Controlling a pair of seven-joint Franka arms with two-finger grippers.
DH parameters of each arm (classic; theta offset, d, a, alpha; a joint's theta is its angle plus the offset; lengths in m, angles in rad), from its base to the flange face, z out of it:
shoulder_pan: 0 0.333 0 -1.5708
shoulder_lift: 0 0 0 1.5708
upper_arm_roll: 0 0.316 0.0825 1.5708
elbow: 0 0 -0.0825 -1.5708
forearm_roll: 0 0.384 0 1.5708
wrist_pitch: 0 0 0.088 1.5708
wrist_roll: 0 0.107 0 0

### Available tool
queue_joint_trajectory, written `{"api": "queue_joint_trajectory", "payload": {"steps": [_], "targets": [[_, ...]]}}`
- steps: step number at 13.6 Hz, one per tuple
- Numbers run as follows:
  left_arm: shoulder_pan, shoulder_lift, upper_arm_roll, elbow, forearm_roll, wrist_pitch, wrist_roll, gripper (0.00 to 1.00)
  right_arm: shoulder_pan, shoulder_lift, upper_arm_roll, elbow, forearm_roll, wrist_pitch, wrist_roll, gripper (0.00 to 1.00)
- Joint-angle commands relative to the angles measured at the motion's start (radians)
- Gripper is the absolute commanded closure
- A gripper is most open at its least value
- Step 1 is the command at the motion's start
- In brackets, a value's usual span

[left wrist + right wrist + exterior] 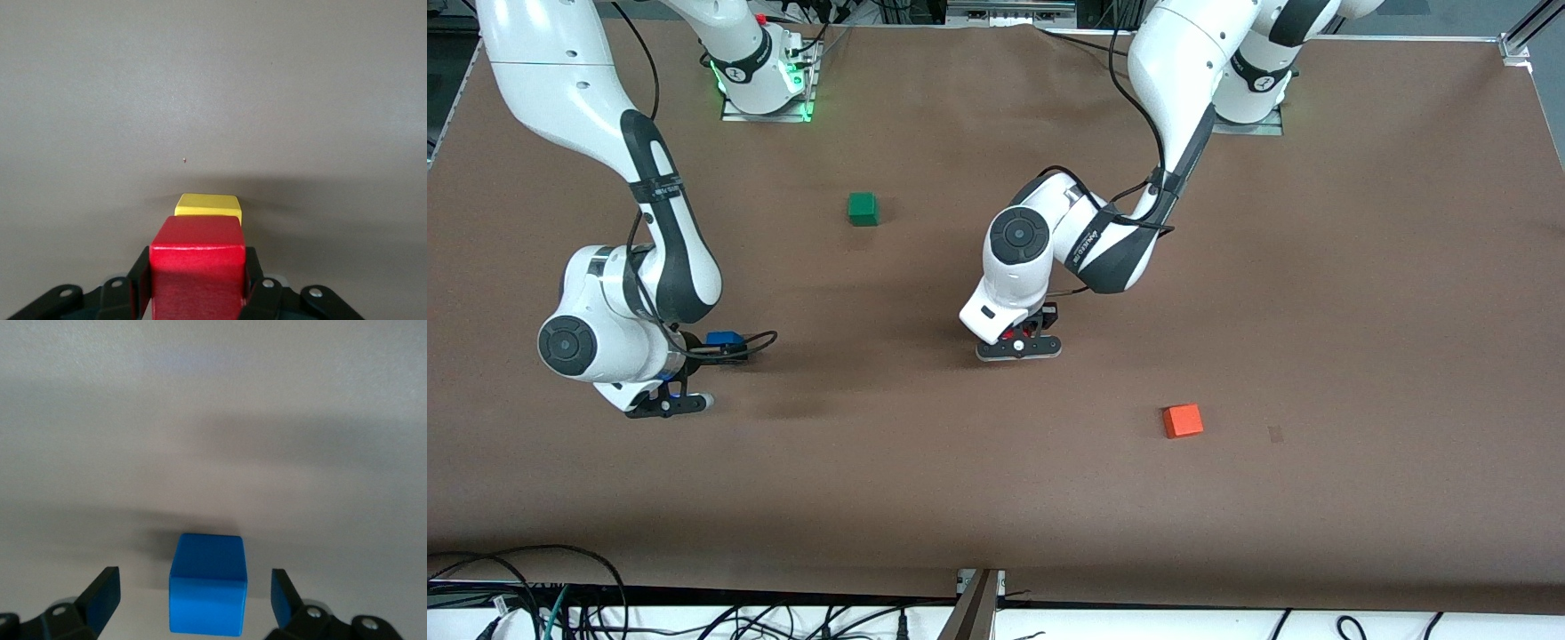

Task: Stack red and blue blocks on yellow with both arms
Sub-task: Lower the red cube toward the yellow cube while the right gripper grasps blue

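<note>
The left gripper [197, 293] is near the middle of the table [1316, 267]. Its jaws are closed tight on the red block [197, 273], one finger on each side. In the left wrist view the red block sits in the grip, and the yellow block [208, 203] peeks out just past it, lower down. The pictures do not show if the red block touches the yellow one or is a little above it. In the front view the left gripper [1018, 342] covers both blocks, so only a tiny bit of red shows there.

The right gripper [193, 600] is toward the right arm's end of the table. Its jaws are wide open and hold nothing. The blue block [207, 583] sits on the table between the two fingers [103, 593], with a gap on each side. No finger touches it. In the front view the blue block [725, 339] shows just beside the right gripper [667, 402], partly hidden by the arm and a black cable [756, 342].

A green block [863, 208] lies on the table, farther from the front camera than both grippers, between the two arms. An orange block [1183, 420] lies nearer to the front camera than the left gripper, toward the left arm's end of the table. Both lie alone, well apart from the grippers.
</note>
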Motion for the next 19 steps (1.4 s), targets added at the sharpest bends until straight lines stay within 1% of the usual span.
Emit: {"api": "queue_joint_trajectory", "payload": {"steps": [1,3,5,7,8,9,11,12,16,18,19], "targets": [[-0.015,0.028,0.02,0.048,-0.006,-0.001,-0.011,1.0,-0.005,-0.02,0.003,-0.061,0.022,0.043,-0.026,0.02],[-0.015,0.034,0.02,0.051,-0.006,-0.001,-0.011,1.0,-0.007,-0.021,0.003,-0.065,0.022,0.041,-0.03,0.14],[-0.021,0.037,0.02,0.052,-0.006,0.002,-0.022,1.0,-0.007,-0.021,0.003,-0.075,0.022,0.044,-0.038,0.34],[-0.025,0.043,0.021,0.052,-0.006,0.013,-0.022,1.0,-0.007,-0.023,0.003,-0.075,0.022,0.043,-0.038,0.59],[-0.027,0.048,0.023,0.058,-0.006,0.013,-0.022,1.0,-0.007,-0.024,0.001,-0.074,0.027,0.038,-0.038,0.69],[-0.027,0.051,0.023,0.064,-0.006,0.013,-0.024,1.0,-0.007,-0.029,0.001,-0.066,0.027,0.031,-0.037,0.76],[-0.025,0.055,0.024,0.066,-0.006,0.013,-0.022,1.0,-0.004,-0.053,0.004,-0.036,0.027,0.018,-0.032,0.78],[-0.025,0.054,0.024,0.066,-0.006,0.013,-0.022,1.0,0.001,-0.06,0.004,0.003,0.027,-0.023,-0.024,0.78],[-0.025,0.054,0.026,0.064,0.0,0.013,-0.019,1.0,0.023,-0.057,0.008,0.233,0.027,-0.234,0.032,0.77],[-0.025,0.051,0.024,0.06,0.033,0.011,-0.019,1.0,0.036,-0.054,0.017,0.303,0.034,-0.294,0.051,0.77],[-0.025,0.052,0.024,0.06,0.031,0.011,-0.022,1.0,0.039,-0.054,0.029,0.32,0.059,-0.31,0.071,0.77]]}}
